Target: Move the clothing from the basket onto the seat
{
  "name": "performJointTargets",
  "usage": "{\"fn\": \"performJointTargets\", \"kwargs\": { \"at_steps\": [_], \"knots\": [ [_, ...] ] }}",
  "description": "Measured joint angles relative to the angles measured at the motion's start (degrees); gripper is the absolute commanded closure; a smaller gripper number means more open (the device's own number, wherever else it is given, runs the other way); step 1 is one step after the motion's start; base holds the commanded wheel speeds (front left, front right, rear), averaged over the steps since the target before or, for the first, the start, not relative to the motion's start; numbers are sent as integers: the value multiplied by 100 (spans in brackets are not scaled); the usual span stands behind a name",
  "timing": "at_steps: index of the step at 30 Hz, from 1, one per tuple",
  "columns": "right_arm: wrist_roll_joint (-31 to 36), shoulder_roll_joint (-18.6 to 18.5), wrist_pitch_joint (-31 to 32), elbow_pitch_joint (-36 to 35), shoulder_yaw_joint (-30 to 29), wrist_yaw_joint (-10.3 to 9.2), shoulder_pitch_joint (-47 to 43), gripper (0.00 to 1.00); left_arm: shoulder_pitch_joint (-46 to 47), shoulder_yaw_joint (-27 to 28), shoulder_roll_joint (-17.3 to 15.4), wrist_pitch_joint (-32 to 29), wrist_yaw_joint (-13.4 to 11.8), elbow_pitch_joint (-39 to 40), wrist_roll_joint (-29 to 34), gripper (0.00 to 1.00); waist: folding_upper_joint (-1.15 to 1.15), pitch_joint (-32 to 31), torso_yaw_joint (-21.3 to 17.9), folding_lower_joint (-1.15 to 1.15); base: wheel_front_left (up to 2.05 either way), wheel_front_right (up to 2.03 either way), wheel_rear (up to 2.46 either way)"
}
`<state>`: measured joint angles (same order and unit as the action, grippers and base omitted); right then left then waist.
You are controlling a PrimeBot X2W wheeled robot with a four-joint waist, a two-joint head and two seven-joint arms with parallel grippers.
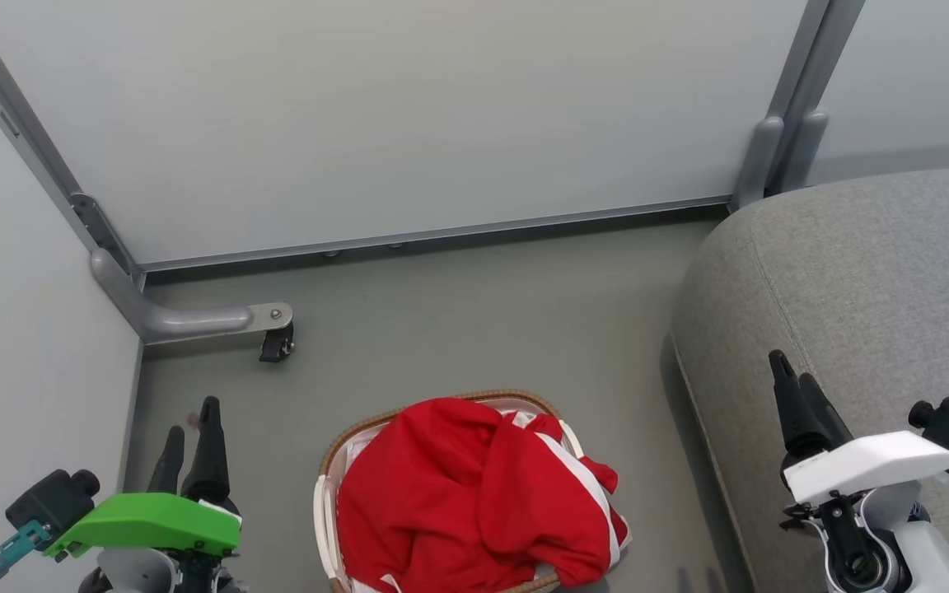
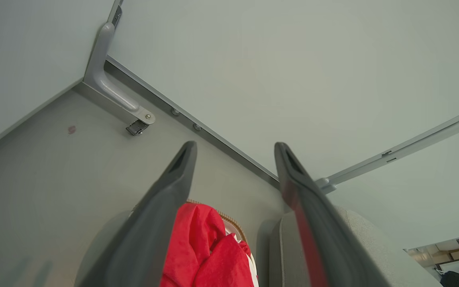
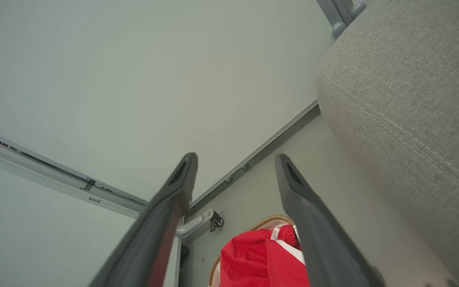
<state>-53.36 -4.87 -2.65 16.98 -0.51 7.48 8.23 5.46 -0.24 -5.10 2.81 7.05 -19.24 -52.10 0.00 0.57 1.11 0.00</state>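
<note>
Clothing (image 1: 474, 494): red fabric with white stripes, heaped in the basket (image 1: 324, 506). It covers most of the opening and hangs over the right rim. No part of it lies on the seat (image 1: 870, 288).

Basket: stands on the grey floor (image 1: 483, 313) at the lower centre of the head view, left of the seat and apart from it. A strip of floor shows between them. Its brown woven rim is visible along the far edge.

Seat: grey upholstered cushion at the right, with a rounded corner and stitched seam.

Left gripper (image 1: 192, 428): low at the left, beside the basket and close to the pale side panel (image 1: 21, 329). In its wrist view the gripper (image 2: 234, 145) has its fingers spread wide, with nothing between them. The clothing (image 2: 201, 247) shows below, between the fingers.

Right gripper (image 1: 793, 371): low at the right, seen against the near edge of the seat. In its wrist view the gripper (image 3: 234, 156) is likewise spread wide and empty. The clothing (image 3: 261, 259) shows below it and the seat (image 3: 405, 99) to the right. Neither gripper touches the clothing or the basket.

Surroundings: pale partition panels behind. A grey bracket foot with a black caster (image 1: 277, 342) stands on the floor behind the basket.
</note>
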Motion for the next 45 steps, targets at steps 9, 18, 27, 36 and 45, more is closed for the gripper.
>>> {"fn": "performJointTargets", "kwargs": {
  "at_steps": [9, 18, 27, 36, 45],
  "knots": [
    [801, -13, -185, -7, 87, 0, 65, 0, 14, -208, -101, 182, -53, -34, 773, 0, 0, 10, 13, 0, 0, 0, 0],
    [1523, -44, -338, 9, 193, 0, 159, 0, 42, -423, -152, 334, -127, -42, 1437, 0, 0, 18, 13, 0, 0, 0, 0],
    [2207, 3, -491, 66, 248, 0, 165, 0, 59, -591, -196, 483, -231, -107, 2053, 0, 0, 18, 7, 0, 0, 0, 0],
    [2836, 91, -624, 113, 199, 0, 161, 0, 63, -709, -190, 611, -307, -209, 2541, 0, 0, 17, 4, 0, 0, 0, 0],
    [3395, 171, -748, 164, 185, 0, 93, 0, 63, -767, -154, 735, -355, -252, 3026, 0, 0, 17, 4, 0, 0, 0, 0]
  ]
}}
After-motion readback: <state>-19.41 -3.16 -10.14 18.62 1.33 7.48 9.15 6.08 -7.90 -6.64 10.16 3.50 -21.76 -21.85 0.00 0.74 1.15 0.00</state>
